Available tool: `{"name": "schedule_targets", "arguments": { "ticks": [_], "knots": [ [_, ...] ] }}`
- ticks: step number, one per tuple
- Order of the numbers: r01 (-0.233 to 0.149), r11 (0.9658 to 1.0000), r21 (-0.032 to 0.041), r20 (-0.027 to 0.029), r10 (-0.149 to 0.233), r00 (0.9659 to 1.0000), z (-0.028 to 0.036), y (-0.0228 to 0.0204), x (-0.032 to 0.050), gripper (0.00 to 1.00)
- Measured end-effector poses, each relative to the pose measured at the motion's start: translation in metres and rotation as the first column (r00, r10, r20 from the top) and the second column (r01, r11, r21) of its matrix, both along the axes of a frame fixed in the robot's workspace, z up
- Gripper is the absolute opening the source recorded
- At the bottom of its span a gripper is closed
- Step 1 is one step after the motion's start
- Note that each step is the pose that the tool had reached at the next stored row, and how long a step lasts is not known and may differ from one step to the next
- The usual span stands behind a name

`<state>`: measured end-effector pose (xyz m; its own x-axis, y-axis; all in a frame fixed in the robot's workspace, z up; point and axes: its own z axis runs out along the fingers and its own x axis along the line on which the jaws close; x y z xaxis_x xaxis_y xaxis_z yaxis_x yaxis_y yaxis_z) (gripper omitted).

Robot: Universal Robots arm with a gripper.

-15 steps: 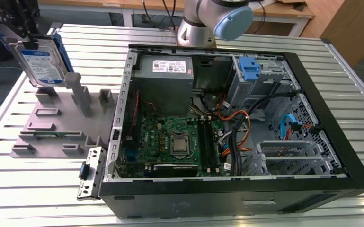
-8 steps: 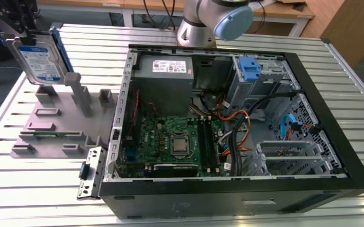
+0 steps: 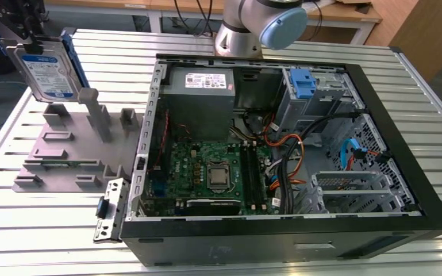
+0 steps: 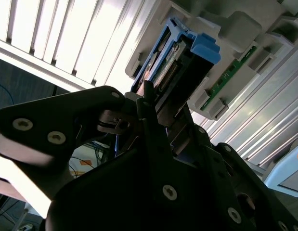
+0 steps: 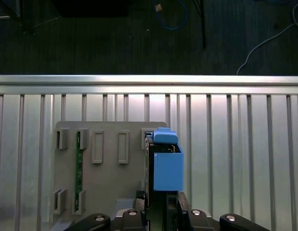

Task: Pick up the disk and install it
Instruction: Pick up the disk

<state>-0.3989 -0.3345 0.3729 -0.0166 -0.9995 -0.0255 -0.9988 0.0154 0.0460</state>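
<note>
**Second wrist view onward: pincer [image 4: 163, 108] clamped on disk [image 4: 180, 67], above the holder**

1. Pincer. Pressed together on the upper end of the disk, a dark finger on each flat face.
2. Disk. Upright and off the worktop [image 3: 37, 230], with its label turned toward the exterior view and blue rails along its edges. It hangs over the grey holder [image 3: 60, 155] at the exterior view's left, apparently apart from the holder's posts.
3. Worktop. Slatted metal, carrying the holder and the open computer case [image 3: 243, 244] just beside it.
4. Case interior. Green board [image 3: 205, 172] and loose cables [image 3: 293, 141] lie nearer. The grey power-supply box [image 3: 199, 86] and blue clip [image 3: 303, 83] are at the far wall.

Hazards, as judged:
- The grip is on one end only, so the long body below could swing or slide if the arm jolts.
- The blue rails could catch on a holder post or the case rim if the disk passes low.
- The cables lie near the metal bays, so a tilted entry could snag them or jam the rails.
</note>
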Motion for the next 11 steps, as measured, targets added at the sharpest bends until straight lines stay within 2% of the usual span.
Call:
{"name": "schedule_targets", "arguments": {
  "ticks": [6, 11],
  "knots": [
    [0.0, 1.0, -0.0013, -0.0004, 0.0, 1.0, 0.0013, -0.0001, 0.0, 0.35],
    [0.0, 1.0, -0.003, -0.0002, 0.0, 1.0, 0.0072, 0.0, 0.0, 0.35]
  ]
}}
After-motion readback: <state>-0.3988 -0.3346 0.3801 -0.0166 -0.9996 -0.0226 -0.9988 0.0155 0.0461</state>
